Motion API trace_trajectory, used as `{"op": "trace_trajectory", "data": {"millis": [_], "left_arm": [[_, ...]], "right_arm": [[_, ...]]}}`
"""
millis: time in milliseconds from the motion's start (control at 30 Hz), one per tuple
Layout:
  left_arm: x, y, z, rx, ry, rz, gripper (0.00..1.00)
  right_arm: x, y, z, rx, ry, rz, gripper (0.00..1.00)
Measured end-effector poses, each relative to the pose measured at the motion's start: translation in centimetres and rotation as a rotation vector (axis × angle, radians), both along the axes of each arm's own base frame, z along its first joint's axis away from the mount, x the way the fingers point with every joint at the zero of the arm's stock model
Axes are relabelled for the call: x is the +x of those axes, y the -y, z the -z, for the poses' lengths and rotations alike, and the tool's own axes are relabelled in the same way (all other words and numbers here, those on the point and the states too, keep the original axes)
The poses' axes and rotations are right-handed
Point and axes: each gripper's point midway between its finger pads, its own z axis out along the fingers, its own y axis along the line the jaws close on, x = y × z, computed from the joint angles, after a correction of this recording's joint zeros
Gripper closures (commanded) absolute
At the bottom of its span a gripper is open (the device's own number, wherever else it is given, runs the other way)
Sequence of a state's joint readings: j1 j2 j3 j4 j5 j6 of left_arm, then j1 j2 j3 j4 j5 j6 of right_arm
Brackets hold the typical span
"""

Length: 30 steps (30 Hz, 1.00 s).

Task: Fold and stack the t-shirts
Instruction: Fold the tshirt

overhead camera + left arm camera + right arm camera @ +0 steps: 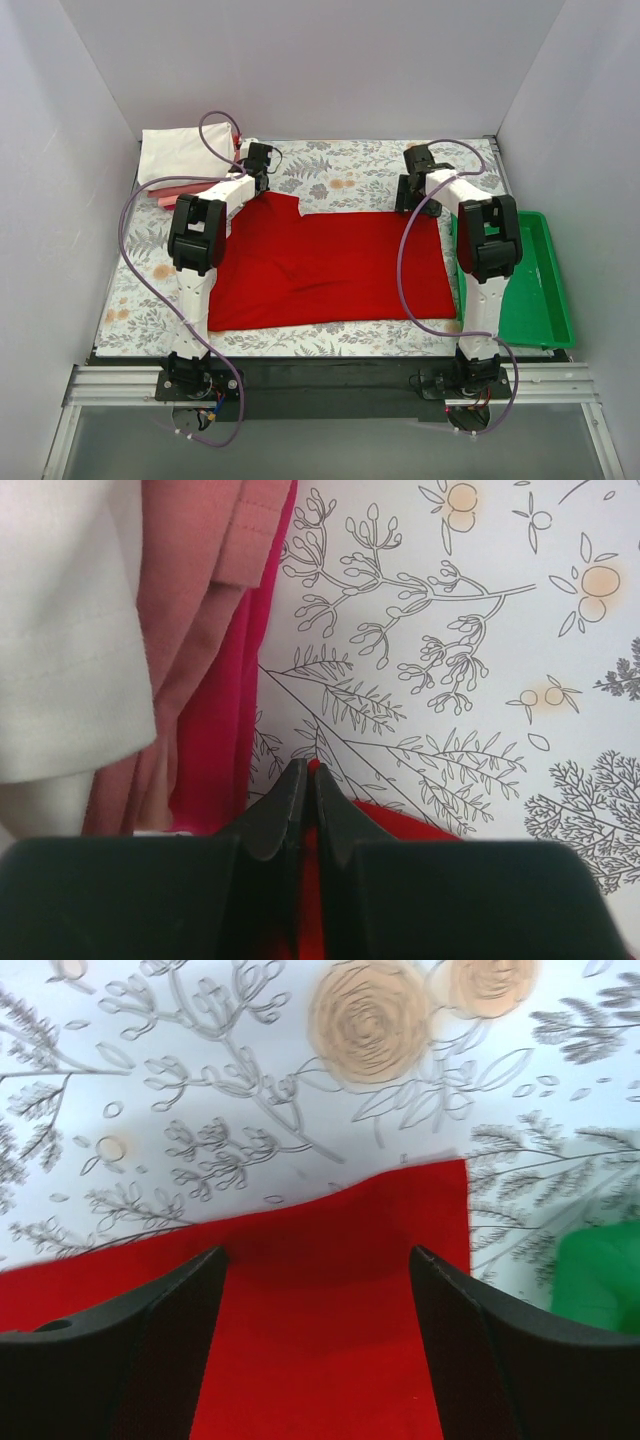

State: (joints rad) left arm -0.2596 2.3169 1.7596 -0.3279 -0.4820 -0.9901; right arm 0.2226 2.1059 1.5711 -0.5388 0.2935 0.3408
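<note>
Across the middle of the table (350, 165), the red t-shirt (330, 270) lies spread flat. At its far left corner my left claw (306, 772) is pressed together, pinching the cloth. Over its far right corner my right claw (315, 1255) stands spread. Far left, the white t-shirt (185, 155), salmon pink t-shirt (190, 580) and crimson t-shirt (225, 730) sit stacked.

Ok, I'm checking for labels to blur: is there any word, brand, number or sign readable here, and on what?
None readable in any view. The red t-shirt is plain; the white t-shirt on the stack shows no print or tag; the green tray bears no label; the tablecloth has only flower and leaf drawings; the left arm and right arm show no legible marking.
</note>
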Motion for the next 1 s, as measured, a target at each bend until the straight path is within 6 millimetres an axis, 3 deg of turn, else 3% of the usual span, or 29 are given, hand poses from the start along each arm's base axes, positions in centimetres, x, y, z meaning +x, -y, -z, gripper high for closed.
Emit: {"op": "trace_trajectory", "data": {"millis": [467,667,800,1000], "left_arm": [[0.0,0.1,0.1,-0.001,0.006,0.017,1.0],[0.0,0.1,0.1,-0.001,0.013,0.018,1.0],[0.1,0.1,0.1,-0.001,0.015,0.019,1.0],[-0.3,0.2,0.0,-0.006,0.009,0.024,1.0]], "right_arm": [[2.2,1.4,-1.3,-0.001,0.043,0.12,0.2],[2.3,2.0,-0.9,0.018,0.041,0.169,0.23],[2.1,2.0,0.1,0.019,0.021,0.178,0.44],[2.1,1.9,0.3,0.027,0.032,0.186,0.51]]}}
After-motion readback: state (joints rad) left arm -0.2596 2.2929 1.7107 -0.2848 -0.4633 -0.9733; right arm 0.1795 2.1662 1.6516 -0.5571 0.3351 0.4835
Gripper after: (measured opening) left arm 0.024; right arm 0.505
